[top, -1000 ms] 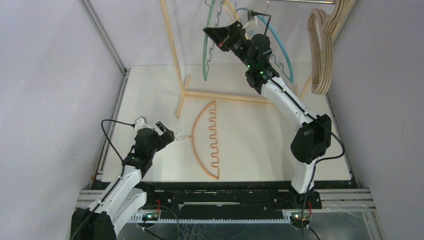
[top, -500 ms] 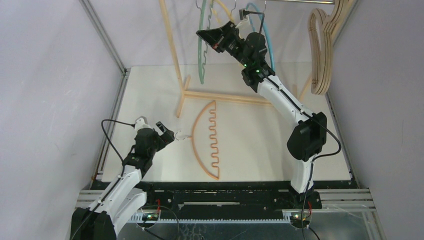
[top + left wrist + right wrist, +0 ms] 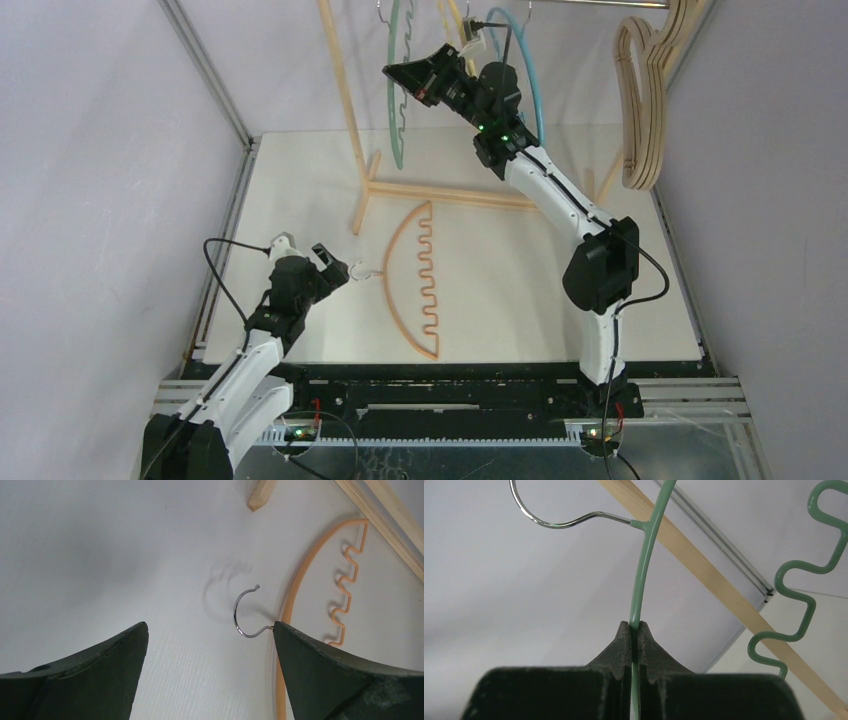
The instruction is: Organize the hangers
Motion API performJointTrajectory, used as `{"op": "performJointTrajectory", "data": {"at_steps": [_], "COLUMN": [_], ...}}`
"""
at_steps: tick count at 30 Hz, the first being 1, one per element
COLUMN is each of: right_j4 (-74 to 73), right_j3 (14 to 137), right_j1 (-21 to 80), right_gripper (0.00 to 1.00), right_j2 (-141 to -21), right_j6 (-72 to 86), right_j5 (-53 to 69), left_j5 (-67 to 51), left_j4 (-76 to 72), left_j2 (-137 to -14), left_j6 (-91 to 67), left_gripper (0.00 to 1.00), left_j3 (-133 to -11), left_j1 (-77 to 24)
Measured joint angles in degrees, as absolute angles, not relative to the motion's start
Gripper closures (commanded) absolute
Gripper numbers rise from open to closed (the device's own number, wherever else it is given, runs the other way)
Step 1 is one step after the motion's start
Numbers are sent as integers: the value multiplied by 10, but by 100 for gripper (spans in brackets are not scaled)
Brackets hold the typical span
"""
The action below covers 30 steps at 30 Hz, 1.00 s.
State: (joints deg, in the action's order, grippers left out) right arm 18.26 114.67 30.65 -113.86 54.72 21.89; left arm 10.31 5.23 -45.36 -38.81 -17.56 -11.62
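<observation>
While wooden hangers [image 3: 640,110] hang, orange hanger [image 3: 386,275] lies flat.

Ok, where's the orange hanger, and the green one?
thin orange wavy hanger [image 3: 388,250]: top view, on its curved arch.
thin green wavy hanger [image 3: 640,570]: right wrist view, on its arch.

Green hanger [image 3: 640,570]: mint green, wavy inner edge. Orange hanger [image 3: 388,280]: pale orange, square zigzag inner line. Hooks [image 3: 235,616] on both: shiny silver. Teal hanger [image 3: 531,70]: teal blue. Yellow hanger [image 3: 447,18]: yellow. Wooden hangers [image 3: 640,100]: pale plywood, thin layered stripes on the edges. Rack [image 3: 345,110]: light natural wood. Table [image 3: 520,270]: white. Walls [image 3: 100,150]: pale lilac-grey. Left arm [image 3: 250,350] and right arm [image 3: 560,195]: white links, black joints, small green lights. Left gripper [image 3: 210,630] and right gripper [image 3: 635,630]: matte black.
</observation>
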Motion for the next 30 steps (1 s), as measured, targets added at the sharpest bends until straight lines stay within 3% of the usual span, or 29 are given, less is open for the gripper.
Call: {"op": "performJointTrajectory", "data": {"at_steps": [7, 14, 30], "right_j4": [143, 155, 173], "right_j3": [1139, 961, 828], "right_j1": [320, 334, 279], "right_gripper": [100, 100, 100], "right_j2": [-1137, -1028, -866], "right_j6": [503, 447, 384], "right_j5": [179, 50, -64], "left_j5": [103, 103, 102], "left_j4": [52, 52, 51], "left_j2": [-454, -455, -464], "left_j6": [-385, -385, -385], "left_gripper": [0, 1, 0], "left_j3": [-176, -176, -176], "left_j1": [-116, -116, -116]}}
